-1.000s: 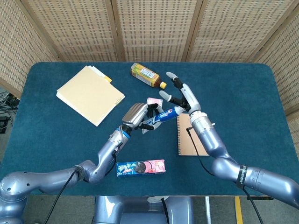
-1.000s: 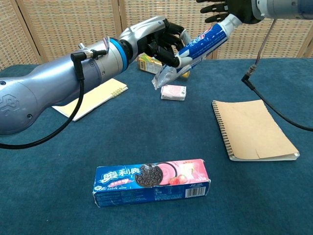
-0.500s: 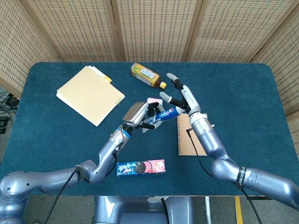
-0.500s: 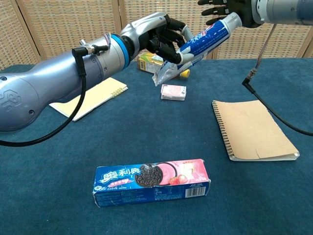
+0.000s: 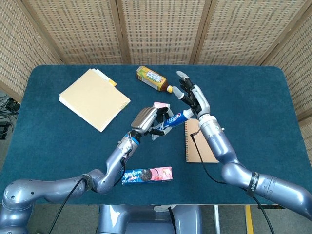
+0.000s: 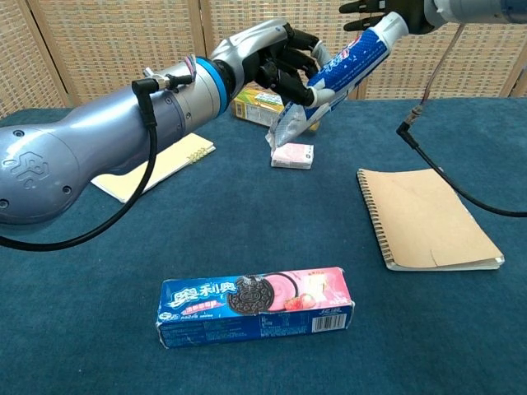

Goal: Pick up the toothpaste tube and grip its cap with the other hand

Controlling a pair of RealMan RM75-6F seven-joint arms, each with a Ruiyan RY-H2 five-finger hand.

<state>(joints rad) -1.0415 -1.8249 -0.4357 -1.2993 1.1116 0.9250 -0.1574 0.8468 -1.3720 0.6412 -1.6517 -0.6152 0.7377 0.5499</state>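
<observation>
Since a second ago both hands have risen a little and the right hand's (image 5: pixel 194 99) fingers (image 5: pixel 184 87), then fanned apart, have drawn closer together around the cap end of the toothpaste tube (image 6: pixel 346 64). Whether they actually clamp the cap I cannot tell; it is hidden behind them in both views. The left hand (image 6: pixel 276 62) grips the tube's lower body, crimped tail hanging down, holding it tilted in the air above the table (image 5: pixel 253 107) so the cap points toward the other hand. Below lie a small pink box (image 6: pixel 292 155), a spiral notebook (image 6: pixel 424 218), a biscuit box (image 6: pixel 255 305) and a drink bottle (image 5: pixel 154 78).
</observation>
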